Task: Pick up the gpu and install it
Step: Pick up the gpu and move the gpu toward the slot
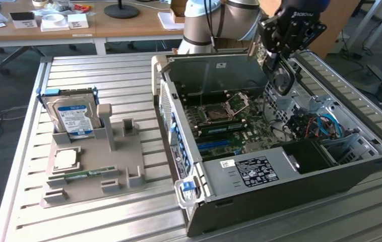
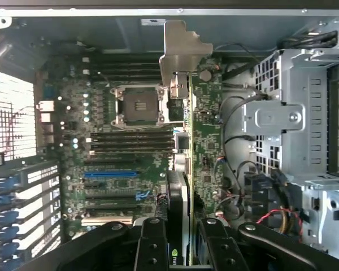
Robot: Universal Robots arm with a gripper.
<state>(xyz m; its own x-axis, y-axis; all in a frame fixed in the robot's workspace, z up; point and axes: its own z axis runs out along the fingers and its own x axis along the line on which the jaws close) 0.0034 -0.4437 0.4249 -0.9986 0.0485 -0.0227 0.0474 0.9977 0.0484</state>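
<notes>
On the ribbed metal bench (image 1: 97,70), at the exterior view's left, a grey moulded holder (image 1: 127,151) carries one silver hard drive (image 1: 73,118) with a blue label, one square processor (image 1: 66,159) and one narrow green memory stick (image 1: 90,174). The open steel computer case (image 1: 352,174) bears a white printed sticker (image 1: 257,170). Above it the black pincer (image 1: 276,56), lettered ROBOTIQ, is clamped on the gpu (image 1: 283,80). The card hangs edge-on over the motherboard (image 2: 73,124), with a green board, a black face and a silver bracket (image 2: 181,51).

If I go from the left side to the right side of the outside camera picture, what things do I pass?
Hard drive → processor socket → gpu held in the gripper → blue cables.
</notes>
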